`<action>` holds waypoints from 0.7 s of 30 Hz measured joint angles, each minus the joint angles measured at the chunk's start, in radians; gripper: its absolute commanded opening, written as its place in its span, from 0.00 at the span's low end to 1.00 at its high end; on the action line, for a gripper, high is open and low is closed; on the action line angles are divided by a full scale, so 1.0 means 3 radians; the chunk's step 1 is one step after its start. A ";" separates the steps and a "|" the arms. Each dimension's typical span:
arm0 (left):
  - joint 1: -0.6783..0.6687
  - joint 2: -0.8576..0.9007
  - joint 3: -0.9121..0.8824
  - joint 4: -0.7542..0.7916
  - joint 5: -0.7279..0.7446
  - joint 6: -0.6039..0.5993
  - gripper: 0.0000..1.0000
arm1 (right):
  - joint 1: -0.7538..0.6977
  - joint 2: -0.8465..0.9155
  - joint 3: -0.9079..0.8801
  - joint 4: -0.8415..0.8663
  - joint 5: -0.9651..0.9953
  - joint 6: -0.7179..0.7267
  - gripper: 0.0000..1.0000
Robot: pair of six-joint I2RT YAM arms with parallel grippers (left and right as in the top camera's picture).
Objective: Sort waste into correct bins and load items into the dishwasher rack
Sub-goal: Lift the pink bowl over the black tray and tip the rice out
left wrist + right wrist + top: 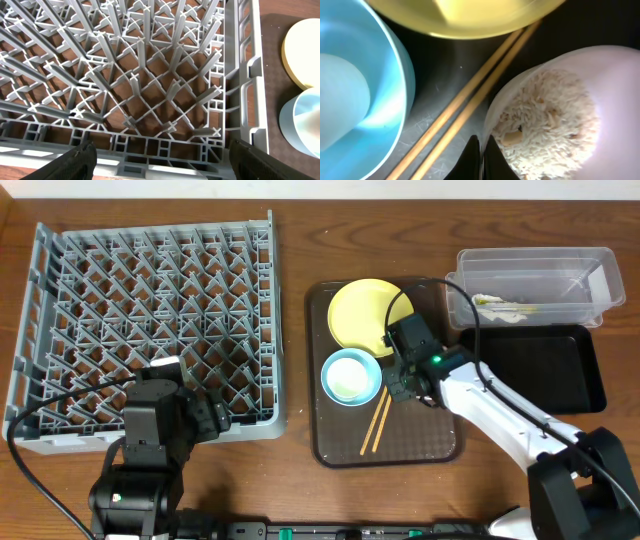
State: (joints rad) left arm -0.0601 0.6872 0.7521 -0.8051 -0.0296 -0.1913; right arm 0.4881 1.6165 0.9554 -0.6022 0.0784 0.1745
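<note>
My right gripper is shut on the rim of the white bowl, which holds off-white rice crumbs. The bowl sits on the brown tray, largely hidden under the arm in the overhead view. Two chopsticks lie between it and the light-blue bowl, which has a pale cup inside. The yellow plate lies behind them. My left gripper is open and empty over the front right corner of the grey rack. The printed wrapper lies in the clear tub.
The glossy black tray lies in front of the clear tub at the right. The brown tray stands between the rack and the bins. The rack's right wall is close to the plate and the blue bowl.
</note>
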 measured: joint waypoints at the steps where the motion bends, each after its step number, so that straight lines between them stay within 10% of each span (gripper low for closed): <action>1: 0.0000 0.0000 0.0000 0.0000 -0.0001 0.0000 0.86 | -0.0005 -0.0032 0.0027 -0.0025 -0.0001 0.0032 0.01; 21: 0.0000 0.0000 0.0000 0.0000 -0.0001 0.0000 0.86 | -0.1779 -0.0740 0.0200 -0.0188 -0.1720 0.0178 0.01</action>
State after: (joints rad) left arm -0.0601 0.6872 0.7521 -0.8051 -0.0299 -0.1913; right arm -0.0456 1.3945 1.0153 -0.6586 -0.4377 0.2279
